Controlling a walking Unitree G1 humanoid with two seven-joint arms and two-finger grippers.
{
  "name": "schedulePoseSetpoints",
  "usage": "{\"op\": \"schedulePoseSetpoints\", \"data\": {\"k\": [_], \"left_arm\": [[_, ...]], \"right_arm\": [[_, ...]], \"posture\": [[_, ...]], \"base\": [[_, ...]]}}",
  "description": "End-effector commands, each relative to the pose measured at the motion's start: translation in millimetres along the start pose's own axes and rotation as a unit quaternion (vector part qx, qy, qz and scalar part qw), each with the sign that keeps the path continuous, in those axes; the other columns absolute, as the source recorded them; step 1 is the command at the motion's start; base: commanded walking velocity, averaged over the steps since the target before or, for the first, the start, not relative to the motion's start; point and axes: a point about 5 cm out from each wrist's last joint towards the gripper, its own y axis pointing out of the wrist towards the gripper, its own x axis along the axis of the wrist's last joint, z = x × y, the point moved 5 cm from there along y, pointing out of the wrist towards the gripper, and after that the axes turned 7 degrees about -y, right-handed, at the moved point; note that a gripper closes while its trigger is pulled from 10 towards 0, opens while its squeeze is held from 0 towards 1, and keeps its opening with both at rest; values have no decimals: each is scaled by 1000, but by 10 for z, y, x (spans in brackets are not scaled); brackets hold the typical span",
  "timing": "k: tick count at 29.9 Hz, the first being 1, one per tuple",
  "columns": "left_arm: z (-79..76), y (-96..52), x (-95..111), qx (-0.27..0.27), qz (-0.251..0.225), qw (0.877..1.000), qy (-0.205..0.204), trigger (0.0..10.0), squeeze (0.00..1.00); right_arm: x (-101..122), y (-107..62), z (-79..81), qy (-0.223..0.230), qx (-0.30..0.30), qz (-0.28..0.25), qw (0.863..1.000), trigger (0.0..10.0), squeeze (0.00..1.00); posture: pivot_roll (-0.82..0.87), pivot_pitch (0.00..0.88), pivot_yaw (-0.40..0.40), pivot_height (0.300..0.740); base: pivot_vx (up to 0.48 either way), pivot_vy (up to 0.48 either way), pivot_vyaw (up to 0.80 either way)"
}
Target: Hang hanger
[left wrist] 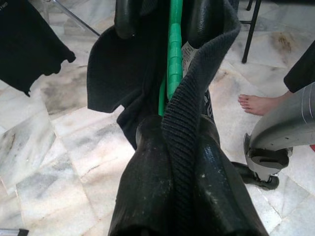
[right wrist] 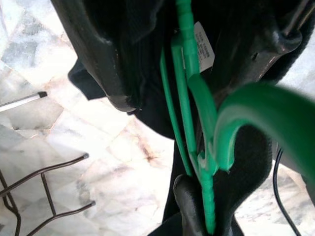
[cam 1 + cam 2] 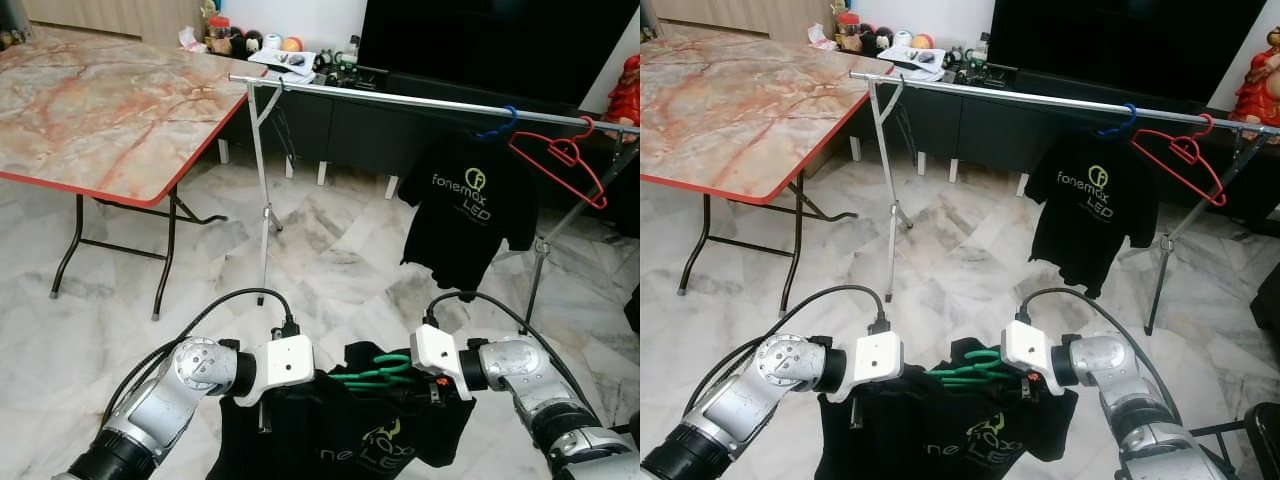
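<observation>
- I held the green hanger [image 3: 375, 374], with its black T-shirt [image 3: 340, 430], low between my arms, well short of the rail [image 3: 420, 100].
- My left gripper [image 3: 262, 395] had its jaws clamped on shirt and hanger; my right gripper [image 3: 435, 385] was open around the other end.
- The rail's bare stretch beside the hung shirt [image 3: 465, 215] looked the likely spot.

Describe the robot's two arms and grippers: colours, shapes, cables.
Both arms are silver metal with rounded joints and black segments near the picture's bottom edge. Each wrist ends in a white boxy housing, and a black cable loops from it back along the arm. The left gripper and right gripper each have two long, glossy black fingers.
</observation>
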Motion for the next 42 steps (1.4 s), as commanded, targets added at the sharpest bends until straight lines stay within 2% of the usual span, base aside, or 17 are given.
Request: {"op": "schedulePoseSetpoints", "data": {"k": [1, 5, 7, 8, 10, 11, 12, 13, 14, 15, 16, 17, 42], "left_arm": [[23, 5, 84, 2, -13, 1000, 15, 10000, 0], [23, 7, 83, 2, -13, 1000, 14, 10000, 0], [22, 11, 83, 2, -13, 1000, 14, 10000, 0], [22, 12, 84, 2, -13, 1000, 13, 10000, 0], [22, 13, 83, 2, -14, 1000, 13, 10000, 0], [23, 14, 83, 2, -14, 1000, 13, 10000, 0], [24, 14, 83, 3, -14, 1000, 13, 10000, 0], [23, 15, 84, 2, -14, 1000, 13, 10000, 0], [24, 16, 86, 3, -14, 1000, 12, 10000, 0], [24, 16, 86, 3, -14, 1000, 12, 10000, 0], [24, 16, 84, 3, -14, 1000, 12, 10000, 0], [25, 17, 84, 3, -14, 1000, 12, 10000, 0], [35, 19, 109, 2, -19, 1000, 14, 10000, 0]], "right_arm": [[34, -3, -34, 0, -12, -10, 1000, 10000, 0], [32, 9, -13, 5, -5, -13, 1000, 10000, 0], [34, 11, -12, 15, -7, -19, 1000, 7686, 0], [35, 10, -15, 18, -9, -21, 1000, 4980, 0], [34, 13, -13, 21, -10, -23, 999, 5569, 0], [30, 16, -5, 21, -7, -22, 999, 4941, 0], [27, 18, 2, 21, -6, -22, 1000, 4941, 0], [26, 19, 5, 22, -4, -22, 1000, 4078, 0], [27, 22, 10, 24, -4, -24, 999, 2667, 0], [27, 22, 10, 24, -4, -24, 999, 2667, 0], [23, 26, 19, 26, -1, -24, 999, 980, 0], [12, 33, 43, 26, 5, -22, 999, 0, 0], [-34, 71, 155, 34, 32, -18, 999, 0, 0]], "posture": [[139, 83, -126, 740], [139, 84, -127, 740], [140, 84, -128, 740], [140, 84, -128, 740], [140, 84, -128, 740], [140, 85, -128, 740], [140, 85, -128, 740], [140, 85, -128, 740], [140, 85, -128, 740], [140, 85, -128, 740], [140, 85, -129, 740], [140, 84, -129, 740], [139, 68, -123, 740]], "base": [[0, 0, 0], [0, 0, 0], [0, 0, 0], [0, 0, 0], [0, 0, 0], [0, 0, 0], [0, 0, 0], [0, 0, 0], [0, 0, 0], [0, 0, 0], [0, 0, 0], [0, 0, 0], [0, 0, 0]]}}
